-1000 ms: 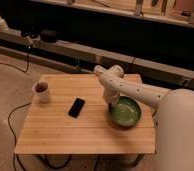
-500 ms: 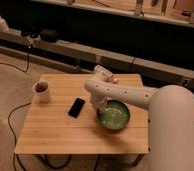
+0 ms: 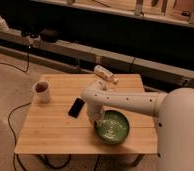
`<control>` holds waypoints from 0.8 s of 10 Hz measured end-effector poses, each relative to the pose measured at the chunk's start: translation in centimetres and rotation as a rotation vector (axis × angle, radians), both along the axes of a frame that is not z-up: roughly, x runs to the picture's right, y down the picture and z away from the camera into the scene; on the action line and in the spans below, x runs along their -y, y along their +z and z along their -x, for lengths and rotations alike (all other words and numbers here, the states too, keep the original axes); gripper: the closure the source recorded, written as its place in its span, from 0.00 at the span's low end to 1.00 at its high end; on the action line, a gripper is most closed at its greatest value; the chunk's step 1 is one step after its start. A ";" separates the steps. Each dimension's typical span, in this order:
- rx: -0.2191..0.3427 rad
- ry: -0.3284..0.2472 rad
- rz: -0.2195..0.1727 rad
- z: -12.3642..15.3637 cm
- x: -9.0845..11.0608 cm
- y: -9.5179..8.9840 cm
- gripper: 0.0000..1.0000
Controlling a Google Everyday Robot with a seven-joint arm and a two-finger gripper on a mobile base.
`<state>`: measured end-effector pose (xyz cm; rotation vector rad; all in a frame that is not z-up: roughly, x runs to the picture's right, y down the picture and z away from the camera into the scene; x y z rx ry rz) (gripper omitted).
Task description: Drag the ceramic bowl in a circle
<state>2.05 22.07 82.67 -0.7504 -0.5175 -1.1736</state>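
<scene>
1. One ceramic bowl [image 3: 112, 127] sits around 5 o'clock on the wooden table [image 3: 50, 135].
2. My gripper [image 3: 97, 121] is down at the bowl's 9 o'clock rim.
3. Phone [image 3: 76, 107] lies just beside me at 10 o'clock; mug [image 3: 42, 91] is farther out the same way.

End effector [image 3: 96, 121] sits at the ceramic bowl's [image 3: 113, 127] left rim – a dark phone [image 3: 76, 107] lies near on its left, the white mug [image 3: 42, 92] farther off – bare table [image 3: 50, 135] in front
</scene>
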 end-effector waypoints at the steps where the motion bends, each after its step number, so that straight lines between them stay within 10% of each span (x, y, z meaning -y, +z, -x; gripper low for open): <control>1: -0.003 0.015 0.030 -0.7 -0.9 -0.6 0.85; 5: -0.101 0.095 0.078 -6.8 -2.0 -0.9 0.85; 8: -0.228 0.155 0.005 -12.6 1.1 1.1 0.85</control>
